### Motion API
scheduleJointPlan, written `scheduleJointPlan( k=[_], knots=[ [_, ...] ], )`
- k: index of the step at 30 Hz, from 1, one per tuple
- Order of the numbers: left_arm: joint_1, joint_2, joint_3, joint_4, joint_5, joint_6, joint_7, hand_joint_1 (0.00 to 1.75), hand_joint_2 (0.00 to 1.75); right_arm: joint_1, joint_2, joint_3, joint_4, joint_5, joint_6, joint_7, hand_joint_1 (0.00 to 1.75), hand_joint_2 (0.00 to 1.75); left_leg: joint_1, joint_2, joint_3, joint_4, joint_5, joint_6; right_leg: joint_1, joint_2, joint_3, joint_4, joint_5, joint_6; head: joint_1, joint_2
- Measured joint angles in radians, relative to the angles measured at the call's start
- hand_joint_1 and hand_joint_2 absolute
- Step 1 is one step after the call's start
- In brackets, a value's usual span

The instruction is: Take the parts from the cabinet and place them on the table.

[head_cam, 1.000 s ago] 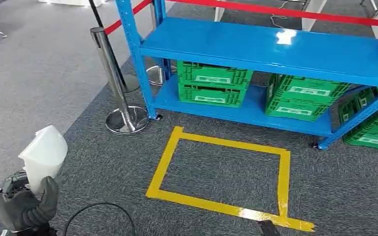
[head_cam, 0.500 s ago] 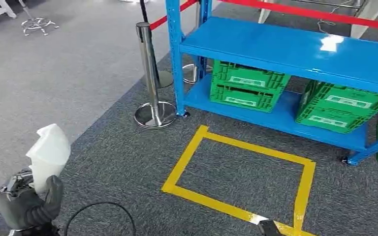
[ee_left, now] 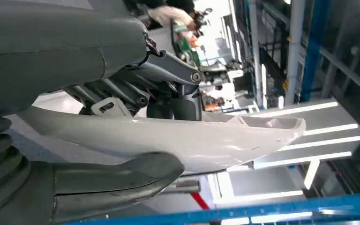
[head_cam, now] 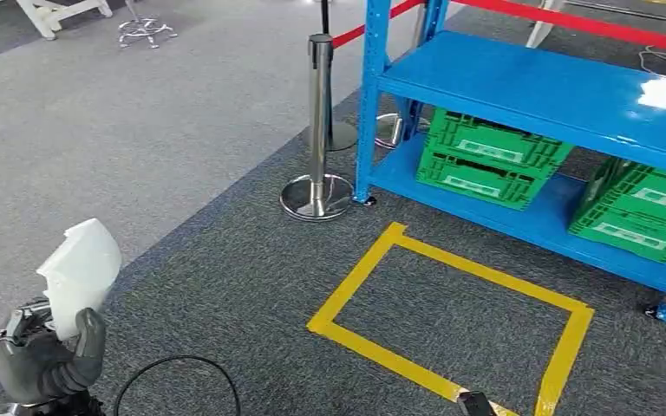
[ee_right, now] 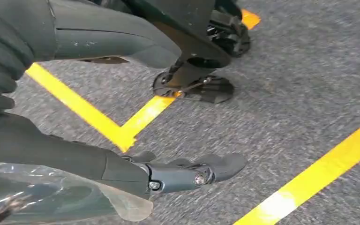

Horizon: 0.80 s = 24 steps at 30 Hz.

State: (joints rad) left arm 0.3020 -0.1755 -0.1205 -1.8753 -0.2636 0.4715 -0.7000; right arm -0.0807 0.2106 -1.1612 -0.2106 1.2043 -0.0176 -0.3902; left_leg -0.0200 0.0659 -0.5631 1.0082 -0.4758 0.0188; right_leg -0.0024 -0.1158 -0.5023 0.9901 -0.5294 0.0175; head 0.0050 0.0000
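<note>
At the far left of your head view, your left hand (head_cam: 45, 362) is raised with its dark fingers and thumb curled around the lower end of a white plastic part (head_cam: 80, 274), which sticks up above the fingers and leans slightly. In your left wrist view the same part (ee_left: 178, 138) lies clamped between the thick grey thumb (ee_left: 122, 176) on one side and the darker fingers (ee_left: 136, 91) on the other, its free end reaching well past the fingertips. Just beside that hand a black cable (head_cam: 176, 381) loops over the grey carpet. Further right, well away from the fingers, you see a chrome stanchion post (head_cam: 317, 130) with a red belt, then the blue shelving rack (head_cam: 538, 91) with green crates (head_cam: 486, 156) on its lower shelf. In front of the rack a rectangle of yellow tape (head_cam: 451, 312) marks the floor. Your right hand (ee_right: 122, 154) appears in your right wrist view, hanging above the carpet and the yellow tape lines (ee_right: 89, 117), its dark fingers (ee_right: 197, 171) stretched out and holding nothing, with a crumpled clear film near the wrist.
</note>
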Motion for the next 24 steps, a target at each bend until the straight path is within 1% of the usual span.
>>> scheduleJointPlan(
  k=[6, 7, 8, 9, 10, 11, 12, 13, 14, 15, 16, 17, 18, 19, 20, 21, 22, 23, 24],
  knots=[
    [0.000, 0.000, 0.000, 0.000, 0.000, 0.001, 0.000, 1.75, 1.75, 0.000, 0.000, 0.000, 0.000, 0.000, -0.001, 0.002, 0.00, 1.75, 0.000, -0.002, 0.000, 0.000, 0.000, 0.000, 0.000, -0.002, 0.000, 0.000, 0.000, 0.001, 0.000, 0.000],
    [-0.001, 0.000, 0.000, 0.000, 0.000, 0.002, 0.000, 1.75, 1.75, 0.000, 0.000, 0.000, 0.000, 0.000, -0.003, 0.003, 0.00, 1.75, 0.000, -0.006, -0.001, 0.001, 0.000, 0.001, 0.000, -0.005, 0.001, -0.001, 0.000, 0.002, -0.002, 0.000],
    [-0.001, 0.000, 0.000, 0.000, -0.002, 0.006, 0.000, 1.75, 1.75, -0.002, 0.000, -0.001, 0.000, -0.006, -0.008, 0.009, 0.00, 1.75, 0.004, -0.026, -0.001, -0.010, 0.007, 0.012, 0.001, -0.022, 0.007, -0.003, -0.003, 0.012, -0.003, 0.000],
    [-0.002, -0.002, 0.000, 0.001, -0.003, 0.007, 0.000, 1.75, 1.75, -0.002, 0.000, -0.001, 0.000, -0.008, -0.010, 0.009, 0.00, 1.75, 0.011, -0.030, 0.001, -0.016, 0.013, 0.016, -0.005, 0.004, -0.005, 0.005, -0.017, 0.017, -0.003, 0.000],
    [-0.013, -0.007, -0.006, 0.004, -0.002, 0.010, 0.000, 1.75, 1.75, 0.001, 0.000, -0.005, 0.000, -0.014, -0.014, 0.009, 0.00, 1.75, 0.013, -0.063, -0.009, -0.017, 0.020, 0.027, -0.005, 0.111, -0.103, 0.224, -0.132, 0.020, 0.009, 0.000],
    [-0.031, -0.012, -0.012, 0.021, 0.022, 0.020, 0.000, 1.75, 1.75, 0.016, 0.000, -0.016, 0.000, -0.013, -0.024, 0.009, 0.00, 1.75, 0.014, -0.134, -0.011, -0.010, 0.026, 0.022, -0.010, 0.127, -0.074, 0.139, -0.026, 0.022, 0.008, 0.000],
    [-0.036, -0.013, -0.019, 0.023, 0.022, 0.026, 0.000, 1.75, 1.75, 0.016, 0.000, -0.016, 0.000, -0.005, -0.031, 0.009, 0.00, 1.75, 0.015, -0.145, -0.012, -0.007, 0.025, 0.020, -0.014, 0.159, -0.032, 0.051, 0.015, 0.022, 0.009, 0.000],
    [-0.039, -0.013, -0.027, 0.026, 0.024, 0.036, 0.000, 1.75, 1.75, 0.016, 0.000, -0.016, 0.000, 0.004, -0.038, 0.009, 0.00, 1.75, 0.011, -0.154, -0.017, -0.002, 0.025, 0.013, -0.018, 0.211, -0.018, 0.021, -0.004, 0.022, 0.008, 0.000],
    [-0.045, -0.013, -0.034, 0.027, 0.028, 0.048, 0.000, 1.75, 1.75, 0.017, 0.000, -0.015, 0.000, 0.008, -0.042, 0.008, 0.00, 1.75, 0.012, -0.168, -0.027, 0.008, 0.025, 0.007, -0.020, 0.209, -0.010, 0.003, -0.007, 0.019, 0.006, 0.000],
    [-0.052, -0.012, -0.042, 0.029, 0.034, 0.061, 0.000, 1.75, 1.75, 0.019, 0.000, -0.015, 0.000, 0.009, -0.045, 0.009, 0.00, 1.75, 0.015, -0.177, -0.032, 0.006, 0.031, 0.000, -0.017, 0.197, -0.010, 0.008, -0.006, 0.017, 0.007, 0.000],
    [-0.057, -0.011, -0.051, 0.030, 0.037, 0.074, 0.000, 1.75, 1.75, 0.021, 0.000, -0.016, 0.000, 0.009, -0.048, 0.010, 0.00, 1.75, 0.018, -0.190, -0.036, 0.004, 0.036, -0.008, -0.013, 0.186, -0.008, 0.011, -0.004, 0.013, 0.007, 0.000],
    [-0.059, -0.010, -0.059, 0.030, 0.042, 0.087, 0.000, 1.75, 1.75, 0.021, 0.000, -0.016, 0.000, 0.009, -0.049, 0.011, 0.00, 1.75, 0.019, -0.202, -0.040, 0.005, 0.040, -0.015, -0.013, 0.175, -0.009, 0.009, 0.001, 0.005, 0.007, 0.000],
    [-0.059, -0.008, -0.064, 0.031, 0.044, 0.097, 0.000, 1.75, 1.75, 0.020, 0.003, -0.017, 0.000, 0.009, -0.050, 0.013, 0.00, 1.75, 0.018, -0.182, -0.045, 0.013, 0.031, -0.017, -0.020, 0.158, -0.007, 0.004, 0.007, -0.005, 0.007, 0.000],
    [-0.064, -0.004, -0.073, 0.031, 0.047, 0.108, 0.000, 1.75, 1.75, 0.019, 0.002, -0.017, 0.000, 0.009, -0.051, 0.014, 0.00, 1.75, 0.013, -0.123, -0.058, 0.045, 0.005, -0.025, -0.019, 0.148, -0.006, 0.003, 0.008, -0.010, -0.002, 0.000],
    [-0.068, -0.001, -0.079, 0.031, 0.048, 0.113, 0.000, 1.75, 1.75, 0.020, 0.003, -0.017, 0.000, 0.009, -0.051, 0.017, 0.00, 1.75, 0.015, -0.093, -0.088, 0.114, -0.035, -0.032, -0.017, 0.133, -0.007, 0.003, 0.007, -0.011, -0.005, 0.000],
    [-0.070, 0.000, -0.084, 0.031, 0.052, 0.116, 0.000, 1.75, 1.75, 0.023, 0.002, -0.017, 0.000, 0.009, -0.052, 0.019, 0.00, 1.75, 0.018, -0.081, -0.125, 0.198, -0.076, -0.035, -0.015, 0.118, -0.007, 0.003, 0.007, -0.012, -0.004, 0.000],
    [-0.070, 0.002, -0.091, 0.032, 0.053, 0.124, 0.000, 1.75, 1.75, 0.026, 0.002, -0.017, 0.000, 0.017, -0.059, 0.022, 0.00, 1.75, 0.020, -0.077, -0.161, 0.278, -0.106, -0.038, -0.015, 0.102, -0.008, 0.003, 0.006, -0.013, -0.005, 0.000],
    [-0.070, 0.007, -0.098, 0.034, 0.053, 0.136, 0.000, 1.75, 1.75, 0.028, 0.002, -0.016, 0.000, 0.029, -0.068, 0.027, 0.00, 1.75, 0.022, -0.076, -0.178, 0.321, -0.115, -0.040, -0.015, 0.086, -0.008, 0.003, 0.005, -0.014, -0.005, 0.000],
    [-0.070, 0.011, -0.103, 0.035, 0.051, 0.147, 0.000, 1.75, 1.75, 0.028, 0.002, -0.015, 0.000, 0.041, -0.074, 0.031, 0.00, 1.75, 0.024, -0.075, -0.172, 0.313, -0.101, -0.040, -0.014, 0.073, -0.008, 0.003, 0.004, -0.013, -0.005, 0.000]
  ],
)
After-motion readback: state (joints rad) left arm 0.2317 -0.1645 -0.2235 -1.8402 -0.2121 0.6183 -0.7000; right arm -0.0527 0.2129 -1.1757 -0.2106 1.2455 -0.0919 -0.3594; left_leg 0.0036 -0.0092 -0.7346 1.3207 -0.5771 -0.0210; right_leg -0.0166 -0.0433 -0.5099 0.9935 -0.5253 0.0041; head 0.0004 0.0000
